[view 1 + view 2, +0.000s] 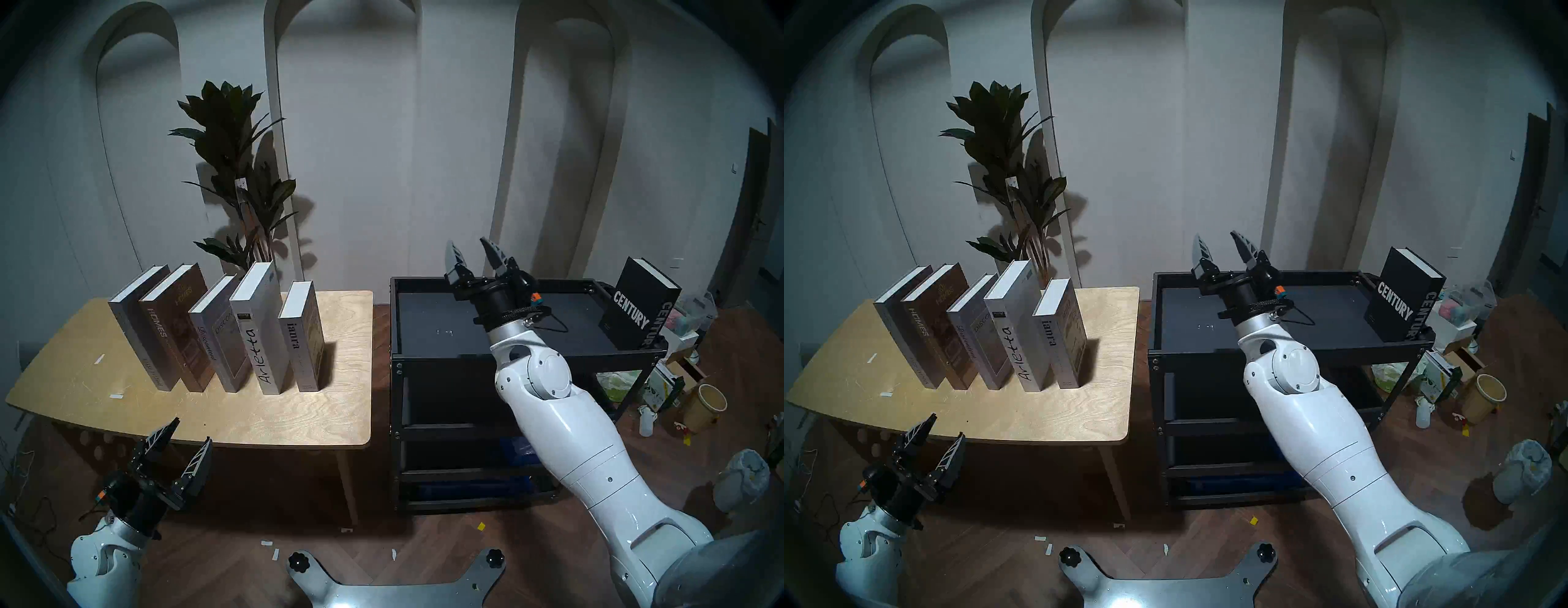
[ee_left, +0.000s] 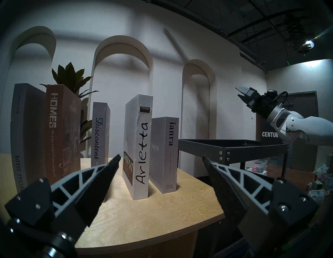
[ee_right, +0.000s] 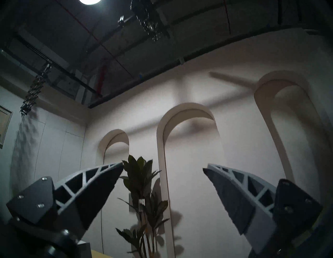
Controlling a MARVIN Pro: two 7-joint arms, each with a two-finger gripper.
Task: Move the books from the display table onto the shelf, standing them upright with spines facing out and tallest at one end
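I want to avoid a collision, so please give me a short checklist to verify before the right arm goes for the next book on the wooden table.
1. Right gripper open and empty: ok.
2. Left gripper open, low at the display table near edge, off the books: ok.
3. CENTURY upright at the shelf right end: ok.
4. Free room on the shelf top beside it: ok.
5. ianra nearest the shelf, upright, gap to Arletta: ok.
6. Special Issue, HOMES, Discontent stable: ok; they stand upright.
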